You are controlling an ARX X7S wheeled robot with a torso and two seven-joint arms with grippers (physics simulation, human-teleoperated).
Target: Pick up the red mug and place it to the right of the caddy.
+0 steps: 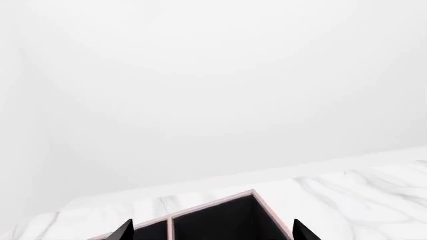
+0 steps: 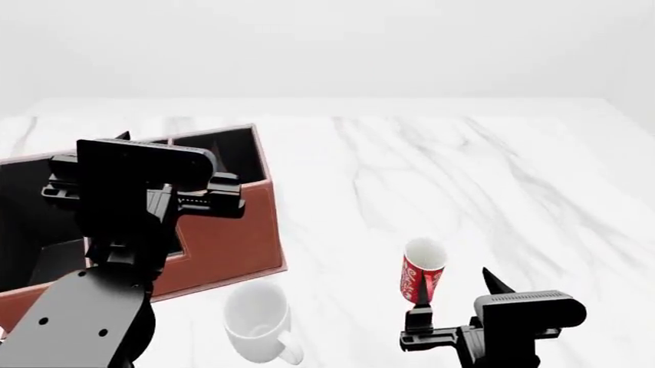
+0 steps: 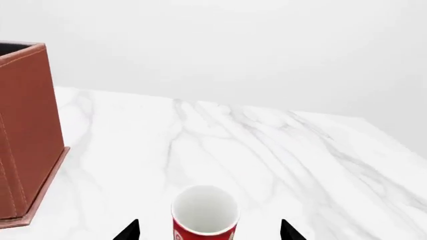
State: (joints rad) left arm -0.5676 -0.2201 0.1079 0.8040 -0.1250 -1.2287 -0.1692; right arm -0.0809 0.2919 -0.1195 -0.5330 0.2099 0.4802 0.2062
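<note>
The red mug [image 2: 421,272] with white pattern and white interior stands upright on the marble table, right of centre near the front. In the right wrist view the red mug [image 3: 204,212] sits between my right gripper's [image 3: 209,231] two spread fingertips, not touched. My right gripper [image 2: 452,290] is open just in front of the mug. The reddish-brown caddy [image 2: 225,230] with black compartments stands at the left. My left gripper [image 1: 212,231] is open and empty above the caddy's [image 1: 220,220] compartments; in the head view the left arm [image 2: 138,192] covers part of it.
A plain white mug [image 2: 256,322] stands in front of the caddy near the table's front edge. The white marble table [image 2: 461,169] stretches back and right. In the right wrist view the caddy's leather wall [image 3: 27,130] is at the left.
</note>
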